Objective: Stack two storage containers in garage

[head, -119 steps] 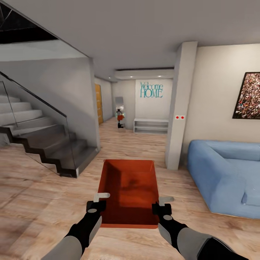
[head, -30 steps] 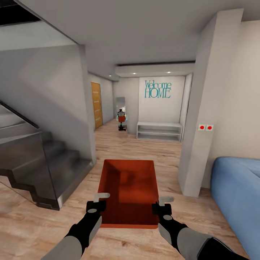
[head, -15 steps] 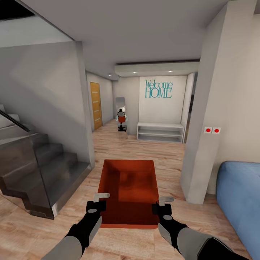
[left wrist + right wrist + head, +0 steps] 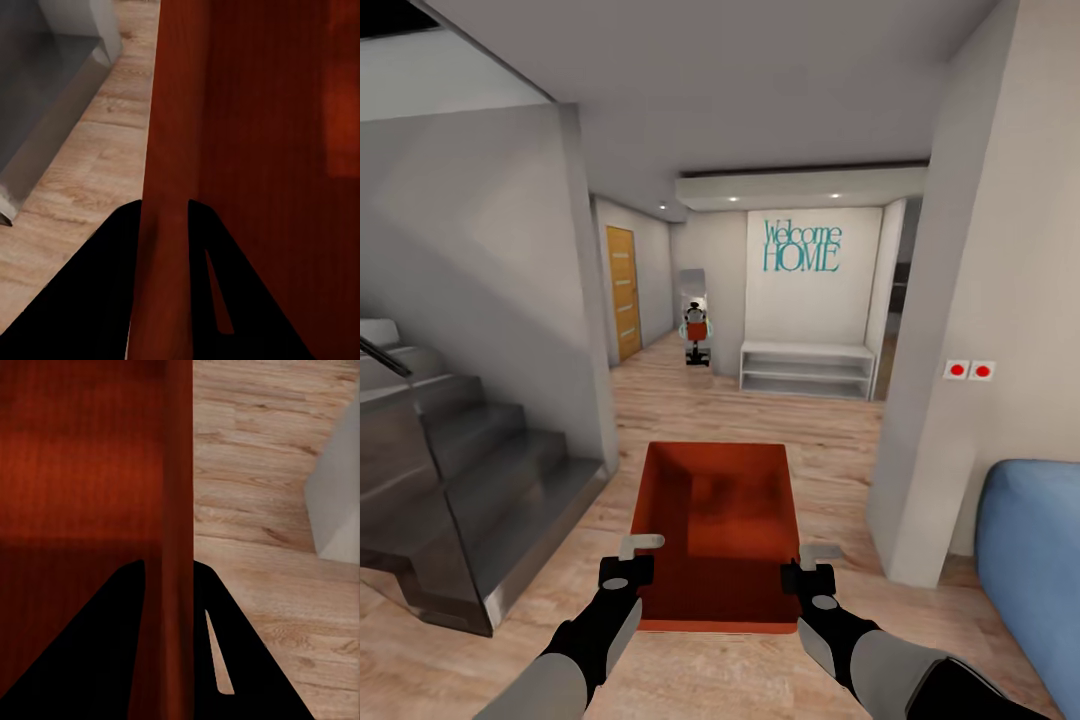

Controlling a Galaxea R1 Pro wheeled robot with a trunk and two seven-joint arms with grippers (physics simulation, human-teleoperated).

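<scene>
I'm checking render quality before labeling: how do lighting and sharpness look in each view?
Head view: evenly lit and sharp, dark patches inside the storage container. Left wrist view: the left gripper is a flat black silhouette on the container wall. Right wrist view: the right gripper equally black, wood floor crisp.

a dark grey staircase with a glass side panel rises at the left. ahead, a teal "welcome home" sign hangs on the far wall above a low white shelf. an orange wooden door stands left of it. a blue sofa sits at the right, beside a pillar bearing two red switches.
</scene>
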